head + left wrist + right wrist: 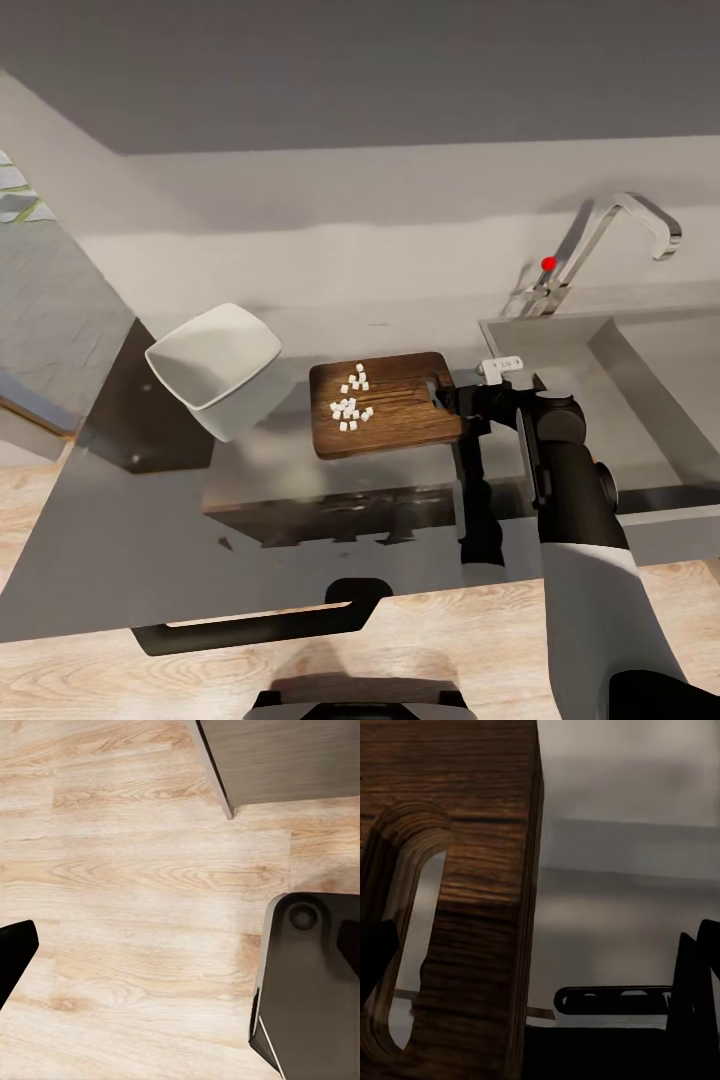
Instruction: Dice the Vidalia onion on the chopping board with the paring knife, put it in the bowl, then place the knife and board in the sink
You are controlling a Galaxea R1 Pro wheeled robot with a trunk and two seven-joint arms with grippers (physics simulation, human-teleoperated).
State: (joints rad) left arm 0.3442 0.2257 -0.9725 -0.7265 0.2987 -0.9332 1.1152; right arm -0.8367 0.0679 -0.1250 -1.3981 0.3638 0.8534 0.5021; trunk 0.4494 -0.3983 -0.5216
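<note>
Overhead, the head cam shows the board (385, 405) on the glossy grey counter (120, 520), slot end twd the sink (640, 400) at right, w/ a cluster of small white onion dice (350, 400) on its left half. Bowl (215, 365), white, sits tilted just left of the board, not touching it. Faucet (600, 250) w/ red knob (548, 264) stands behind the sink's back-left corner. Knife can't be made out in any view.

Right arm reaches up from the lower right, forearm nearly straight ahead, wrist at the board's slot end; right gripper (455, 395) sits on that edge. A small white bracket-like piece (500, 367) shows just behind the wrist.

Right wrist cam gives what the head cam can't: board (457, 870) close up, its thick edge and oval slot (416, 945), one dark finger (375, 952) lying over the slot side, another dark finger at the far side of the frame. Fingers straddle the board end, but firm grip vs. loose – can't tell.

Left wrist cam looks down at pale wood floor (135, 870), a grey cabinet corner (277, 757) and part of the robot's dark base (307, 982). Dark finger (15, 952) at the frame edge; left gripper open or closed – can't tell.
</note>
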